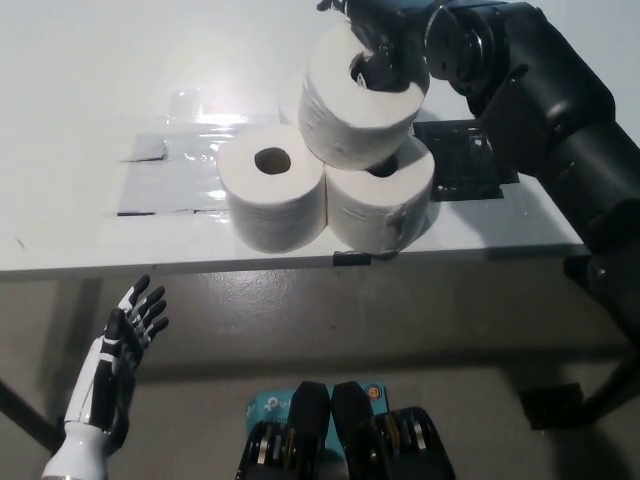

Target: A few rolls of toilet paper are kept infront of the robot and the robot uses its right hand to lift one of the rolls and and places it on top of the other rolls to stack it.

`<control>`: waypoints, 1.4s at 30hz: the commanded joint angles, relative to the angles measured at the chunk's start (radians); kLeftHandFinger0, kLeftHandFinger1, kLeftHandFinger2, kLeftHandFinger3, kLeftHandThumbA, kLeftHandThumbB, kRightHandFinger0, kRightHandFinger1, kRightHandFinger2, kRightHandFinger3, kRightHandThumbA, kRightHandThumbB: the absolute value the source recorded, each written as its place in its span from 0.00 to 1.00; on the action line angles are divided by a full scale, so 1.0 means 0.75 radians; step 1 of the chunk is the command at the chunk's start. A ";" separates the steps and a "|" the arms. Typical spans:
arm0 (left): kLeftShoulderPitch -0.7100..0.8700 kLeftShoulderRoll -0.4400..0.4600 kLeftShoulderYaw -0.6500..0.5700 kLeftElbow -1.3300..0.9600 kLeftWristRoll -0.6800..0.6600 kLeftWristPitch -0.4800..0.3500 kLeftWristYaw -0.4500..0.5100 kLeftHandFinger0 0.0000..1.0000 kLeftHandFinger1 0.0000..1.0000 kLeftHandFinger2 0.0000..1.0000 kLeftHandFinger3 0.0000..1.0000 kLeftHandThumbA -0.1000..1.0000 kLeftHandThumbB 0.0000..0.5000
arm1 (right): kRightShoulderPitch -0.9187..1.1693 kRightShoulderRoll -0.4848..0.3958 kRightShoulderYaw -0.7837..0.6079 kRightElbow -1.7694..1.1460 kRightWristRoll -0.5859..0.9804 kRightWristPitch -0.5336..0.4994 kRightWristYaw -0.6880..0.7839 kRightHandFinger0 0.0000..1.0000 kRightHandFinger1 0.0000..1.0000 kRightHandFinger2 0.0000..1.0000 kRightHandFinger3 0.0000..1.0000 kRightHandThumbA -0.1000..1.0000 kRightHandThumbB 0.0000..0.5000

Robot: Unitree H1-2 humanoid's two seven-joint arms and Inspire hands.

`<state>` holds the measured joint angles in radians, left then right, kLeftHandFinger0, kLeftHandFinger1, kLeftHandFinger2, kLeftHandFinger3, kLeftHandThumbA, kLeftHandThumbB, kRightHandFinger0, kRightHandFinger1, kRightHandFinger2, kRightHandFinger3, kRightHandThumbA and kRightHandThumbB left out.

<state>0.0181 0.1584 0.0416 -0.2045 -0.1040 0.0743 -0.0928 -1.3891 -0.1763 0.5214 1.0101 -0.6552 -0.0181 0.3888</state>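
Note:
Two white toilet paper rolls stand side by side near the table's front edge, the left roll (pixel 272 197) and the right roll (pixel 385 207). Part of another roll (pixel 290 98) shows behind them. A further roll (pixel 352 108) sits tilted on top of them, and my black right hand (pixel 388 45) is open at it, with fingers in its core hole. My white left hand (pixel 125 345) rests open below the table edge at the lower left.
The white table (pixel 90 90) carries clear tape patches (pixel 165 175) on its left and a black plate (pixel 462 160) right of the rolls. A black tab (pixel 350 259) sits at the table's front edge. The floor lies below.

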 commanded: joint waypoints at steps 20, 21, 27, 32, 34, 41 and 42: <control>-0.023 0.030 -0.004 -0.045 -0.011 -0.020 -0.040 1.00 1.00 1.00 1.00 1.00 0.51 | -0.325 -0.070 -0.152 -0.039 0.091 -0.100 -0.131 1.00 1.00 1.00 1.00 0.84 0.79; -0.023 0.028 -0.002 -0.044 -0.010 -0.021 -0.039 1.00 1.00 1.00 1.00 1.00 0.52 | -0.315 -0.092 -0.174 -0.093 0.099 -0.087 -0.118 1.00 1.00 1.00 1.00 0.85 0.76; -0.101 0.026 0.004 -0.018 -0.008 0.000 -0.030 1.00 1.00 1.00 1.00 1.00 0.45 | -0.172 -0.349 -0.420 -0.679 0.211 0.039 -0.025 1.00 1.00 1.00 1.00 0.91 0.71; -0.170 0.038 0.003 0.002 0.008 0.013 -0.030 1.00 1.00 1.00 1.00 1.00 0.53 | 0.007 -0.558 -0.666 -1.128 0.382 0.140 0.079 1.00 1.00 1.00 1.00 0.95 0.65; -0.182 0.037 -0.003 0.008 0.011 0.015 -0.034 1.00 1.00 1.00 1.00 1.00 0.49 | 0.121 -0.636 -0.796 -1.302 0.528 0.170 0.116 1.00 1.00 1.00 1.00 0.93 0.58; -0.218 0.042 -0.006 0.012 0.018 0.046 -0.035 1.00 1.00 1.00 1.00 1.00 0.55 | 0.465 -0.786 -1.160 -1.931 0.739 0.492 0.151 1.00 1.00 1.00 1.00 0.90 0.59; -0.218 0.045 -0.009 0.016 0.025 0.041 -0.037 1.00 1.00 1.00 1.00 1.00 0.57 | 0.504 -0.793 -1.201 -1.995 0.747 0.507 0.133 1.00 1.00 1.00 1.00 0.90 0.58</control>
<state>-0.0703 0.1622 0.0427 -0.1800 -0.1042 0.0940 -0.1034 -1.1207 -0.5089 0.0560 0.2620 -0.4809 0.0252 0.3812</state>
